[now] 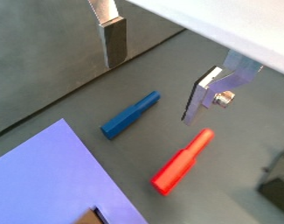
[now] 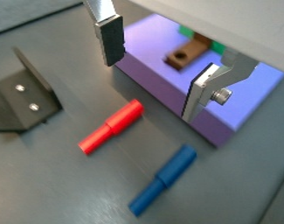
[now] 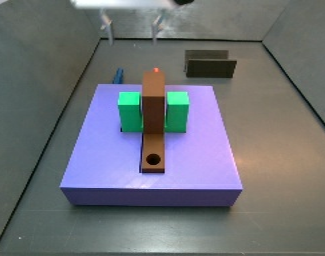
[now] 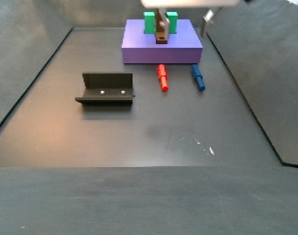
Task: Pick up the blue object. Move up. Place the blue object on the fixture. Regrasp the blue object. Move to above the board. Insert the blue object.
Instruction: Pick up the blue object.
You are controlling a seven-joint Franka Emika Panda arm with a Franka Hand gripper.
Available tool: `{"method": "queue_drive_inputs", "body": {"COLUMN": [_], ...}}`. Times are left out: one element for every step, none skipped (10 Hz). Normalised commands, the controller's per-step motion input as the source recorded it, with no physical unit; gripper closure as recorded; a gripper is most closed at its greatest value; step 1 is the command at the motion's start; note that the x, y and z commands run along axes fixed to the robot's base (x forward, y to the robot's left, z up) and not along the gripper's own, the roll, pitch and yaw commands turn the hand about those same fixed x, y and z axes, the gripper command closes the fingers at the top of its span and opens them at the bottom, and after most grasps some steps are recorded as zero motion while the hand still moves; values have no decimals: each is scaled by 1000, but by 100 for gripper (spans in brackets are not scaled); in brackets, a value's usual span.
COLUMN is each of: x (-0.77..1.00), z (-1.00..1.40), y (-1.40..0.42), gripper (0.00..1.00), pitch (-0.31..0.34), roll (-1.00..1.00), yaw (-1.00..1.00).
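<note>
1 blue peg (image 2: 162, 180) | 1 red peg (image 2: 110, 126) | 2 green blocks (image 3: 151, 111) | fingers (image 2: 107, 40) apart, empty, above floor

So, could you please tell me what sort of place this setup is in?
Probably a lab test cell for robot peg insertion: a dark walled floor, a purple board with a holed bar, the fixture, and the gripper above the blue object, jaws open.

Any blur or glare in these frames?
Side view: the hand at the top edge is smeared with motion blur, board sharp. Side view: faint glare specks on the floor. Wrist views: blue object and fingers reasonably sharp.
</note>
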Motion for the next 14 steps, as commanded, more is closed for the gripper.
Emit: {"method": "queue_drive_inputs", "body": {"x": [-437,-320,-234,-211,-151,-137,-109,-83,-80,-109,-134,-186,-180,-54], "z": [-617,-503,-369,-377,-409,-323,-194,-20,-69,-169,-257,-451,-631,-603], "y": [-114,-237,-320,-337,-289,-151,0,0,-46,-86,-43,0,111,211], "gripper": [0,0,0,0,0,0,0,0,0,0,0,0,0,0], "pitch": [-209,-190,-159,-147,-141,-113,-74,-76,-80,-80,-100,-110,-83,-44], "roll": [229,369,473,470,456,500,500,500,500,500,500,444,356,279], "yaw": [-146,-3,0,0,0,0,0,-29,-20,0,0,0,0,0]}}
